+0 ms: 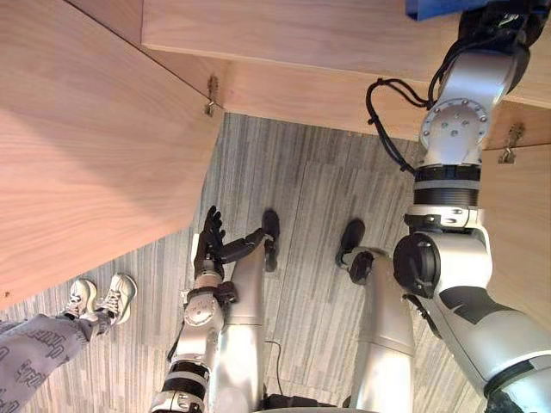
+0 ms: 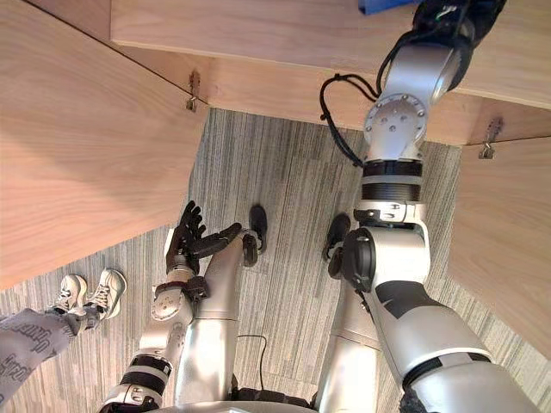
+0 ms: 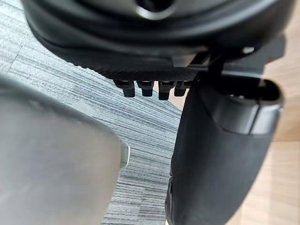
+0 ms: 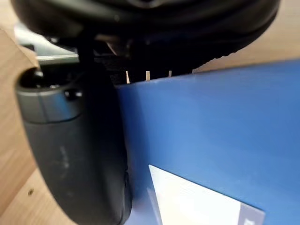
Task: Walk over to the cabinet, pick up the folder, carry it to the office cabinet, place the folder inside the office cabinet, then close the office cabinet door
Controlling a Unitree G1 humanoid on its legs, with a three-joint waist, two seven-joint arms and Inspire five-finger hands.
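Right robot hand point(image 1: 492, 24) sits at the very top of my head view, at the end of the raised arm, and it is clamped on the blue folder point(image 4: 211, 131). In its wrist view the thumb point(image 4: 79, 140) lies flat along the folder's near face. The fingertips show just past the folder's upper edge on the far side, so the folder is pinched between them. A white label point(image 4: 197, 201) sits on that near face. From the head camera I get a blue corner of the folder just beside the hand, over the light wooden board point(image 1: 301, 34) of the cabinet. I cannot tell whether it rests on the board or hangs above it. Both cabinet doors stand open: the left door point(image 1: 86, 155) is a wide panel swung out towards me, the right door point(image 1: 521, 224) a narrower strip, and each meets the board at a metal hinge point(image 1: 211, 95). Left robot hand point(image 1: 209, 239) hangs low, well apart from the folder, above the grey striped carpet point(image 1: 293, 172), with its fingers straight and a little spread, holding nothing. At my lower left a person stands near the left door, showing white shoes point(image 1: 102, 298) and a grey printed trouser leg point(image 1: 34, 348).
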